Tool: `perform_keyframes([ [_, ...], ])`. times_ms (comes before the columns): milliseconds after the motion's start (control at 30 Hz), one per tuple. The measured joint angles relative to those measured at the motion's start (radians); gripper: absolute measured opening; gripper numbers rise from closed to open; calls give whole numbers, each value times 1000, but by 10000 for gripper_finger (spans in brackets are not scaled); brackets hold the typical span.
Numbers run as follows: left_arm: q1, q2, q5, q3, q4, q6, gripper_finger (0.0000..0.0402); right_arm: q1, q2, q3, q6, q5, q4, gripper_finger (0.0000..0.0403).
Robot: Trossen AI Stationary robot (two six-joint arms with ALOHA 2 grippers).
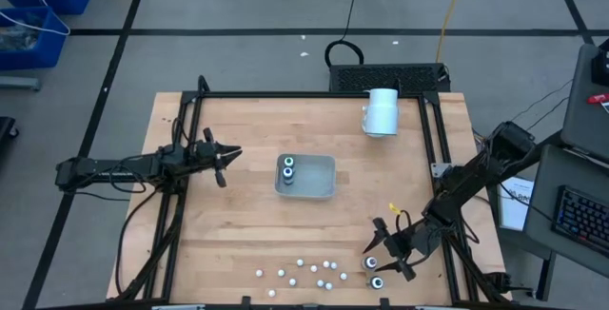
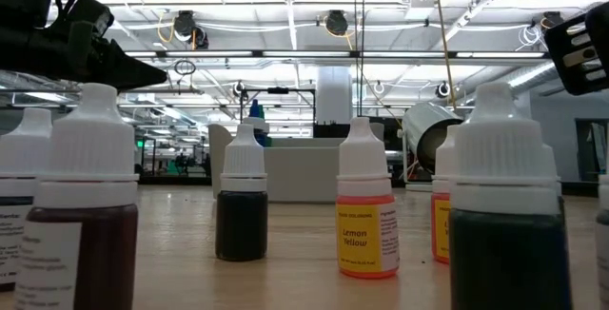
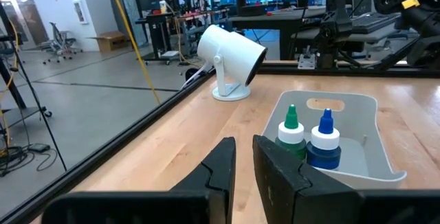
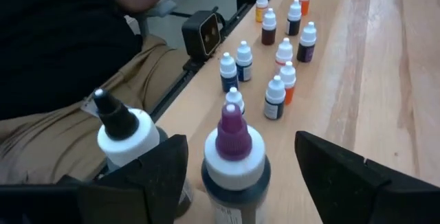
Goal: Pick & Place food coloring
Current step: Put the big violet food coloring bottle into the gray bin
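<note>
Two larger dark bottles stand upright near the table's near right edge: one with a purple tip (image 4: 234,135) (image 1: 372,264) and one with a black tip (image 4: 118,124) (image 1: 378,282). My right gripper (image 4: 237,161) (image 1: 386,256) is open. Its fingers stand on either side of the purple-tipped bottle without touching it. Two more bottles, with a green tip (image 3: 291,133) and a blue tip (image 3: 324,140), stand in the grey tray (image 1: 319,179). Several small dropper bottles (image 1: 303,270) (image 4: 275,97) stand along the near edge. My left gripper (image 3: 244,162) (image 1: 226,156) is slightly open and hovers left of the tray.
A white cylinder on a foot (image 1: 381,112) (image 3: 230,56) stands at the table's far side. The small bottles (image 2: 366,215) crowd the near edge by a low camera (image 4: 204,30). A seated person (image 4: 62,59) is just beyond that edge. Bare wood lies between the tray and the bottles.
</note>
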Motion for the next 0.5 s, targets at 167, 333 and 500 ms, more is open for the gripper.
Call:
perform_keyframes([
  [167,0,0,0,0,0,0,58,0,26,0,4,0,17,255],
  [333,0,0,0,0,-1,0,58,0,35,0,4,1,22,242],
  [500,0,0,0,0,-1,0,58,0,34,0,-13,1,36,203],
])
